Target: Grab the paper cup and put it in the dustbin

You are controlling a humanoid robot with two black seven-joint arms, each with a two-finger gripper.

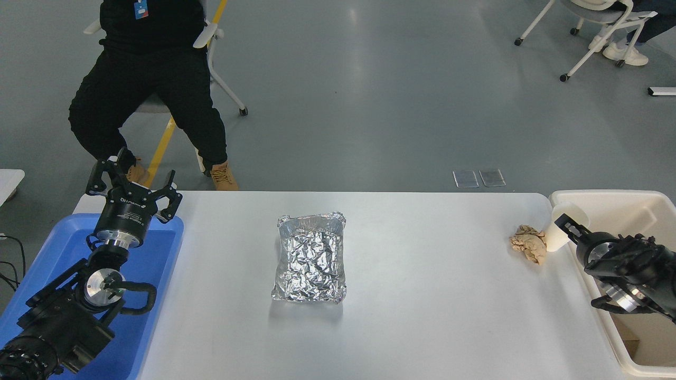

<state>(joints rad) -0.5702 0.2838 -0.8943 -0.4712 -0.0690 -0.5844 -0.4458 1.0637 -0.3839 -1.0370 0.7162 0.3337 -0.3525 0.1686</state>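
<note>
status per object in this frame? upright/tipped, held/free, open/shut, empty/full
paper cup: upright on the table by the bin, right gripper at it, grip unclear
dustbin: open top, no cup inside yet
paper wad: crumpled, free, left of the cup
foil tray: crinkled, empty, mid-table
blue tray: under the left arm
left gripper: open, empty, parked
right gripper: at the cup, opening not visible

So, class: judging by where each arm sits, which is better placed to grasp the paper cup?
The right. The right gripper is right at the paper cup, beside the dustbin. The left gripper hangs over the blue tray across the table.
</note>
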